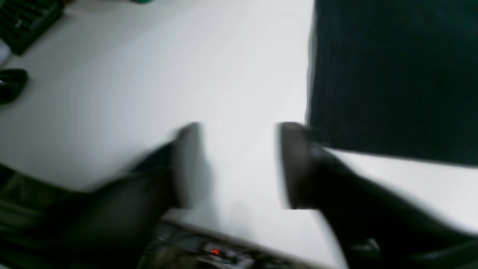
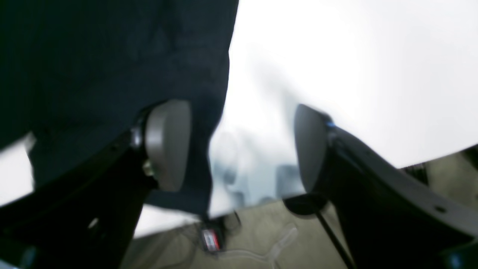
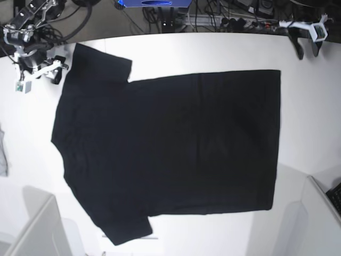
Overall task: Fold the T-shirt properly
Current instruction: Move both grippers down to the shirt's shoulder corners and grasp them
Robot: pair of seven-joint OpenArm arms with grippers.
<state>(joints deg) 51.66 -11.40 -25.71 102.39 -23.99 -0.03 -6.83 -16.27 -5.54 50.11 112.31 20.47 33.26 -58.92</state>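
Observation:
The black T-shirt (image 3: 170, 149) lies spread flat on the white table (image 3: 213, 48), plain side up, with its sleeves at the left and its hem at the right. My right gripper (image 3: 45, 72) is at the far left sleeve. In the right wrist view it (image 2: 239, 147) is open, one finger over the black cloth (image 2: 112, 56), and the sleeve edge lies between the jaws. My left gripper (image 3: 309, 47) is at the far right, beyond the hem corner. In the left wrist view it (image 1: 241, 164) is open and empty, just beside the shirt's corner (image 1: 392, 74).
A small grey cloth scrap (image 3: 2, 154) lies at the table's left edge. Cables and gear (image 3: 213, 16) crowd the back edge. Grey panels stand at the front left (image 3: 37, 229) and front right (image 3: 319, 213). A dark keyboard-like thing (image 1: 26, 22) lies at the table's right edge, toward the front.

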